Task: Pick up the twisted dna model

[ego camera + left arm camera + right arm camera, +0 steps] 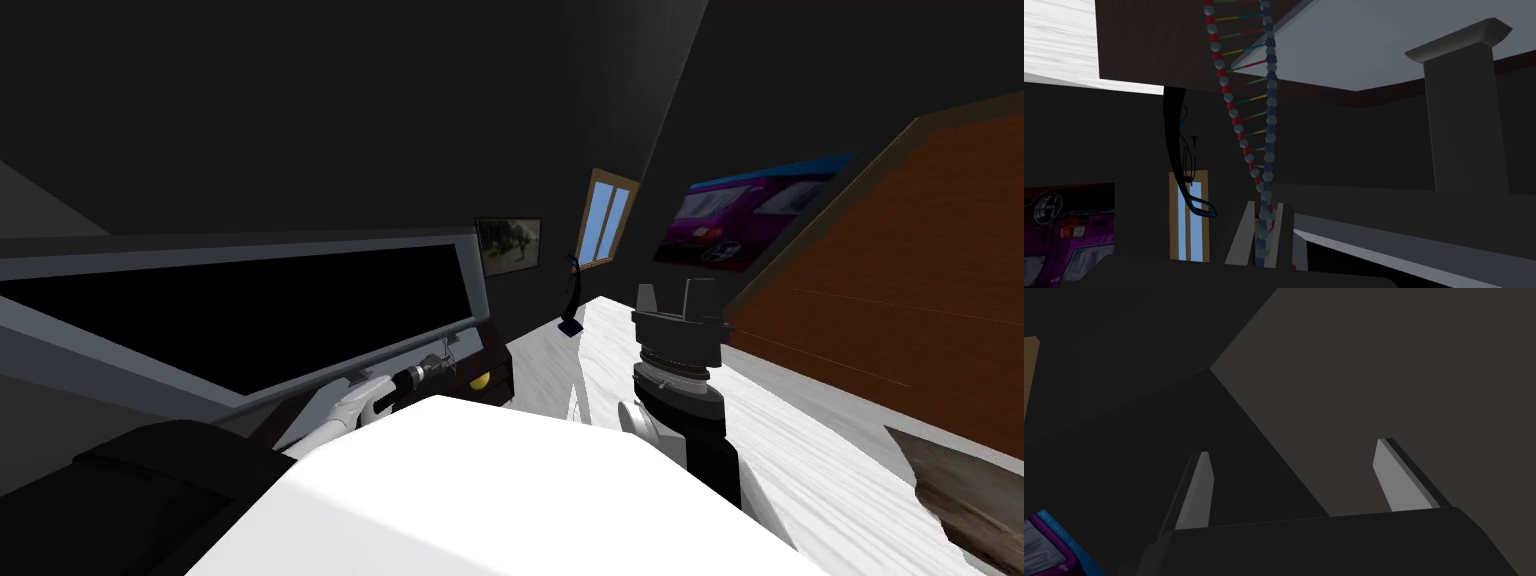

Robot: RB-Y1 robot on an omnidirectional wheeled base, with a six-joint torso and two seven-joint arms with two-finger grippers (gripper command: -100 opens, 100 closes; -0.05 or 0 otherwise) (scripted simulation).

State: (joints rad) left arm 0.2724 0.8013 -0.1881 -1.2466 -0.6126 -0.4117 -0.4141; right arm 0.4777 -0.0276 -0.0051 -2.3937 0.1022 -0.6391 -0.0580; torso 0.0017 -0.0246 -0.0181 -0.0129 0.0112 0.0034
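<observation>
Head: left gripper (443, 360) hovering by the dark worktop (500, 360) under the screen (250, 310); right gripper (676, 296) hanging idle.
Left wrist: jaws clamping the DNA model (1269, 125) near one end.
Right wrist: jaws standing apart, gripping nothing.
Risk: long model probably pivoting or slipping out during the lift, given the end grip.

Left arm (345, 408) stretched forward and low; left gripper (1264, 206) fingers pinched close, clamped on the dna model (1246, 100). Right arm (680, 385) raised upright; right gripper (1291, 448) fingers spread wide.
</observation>
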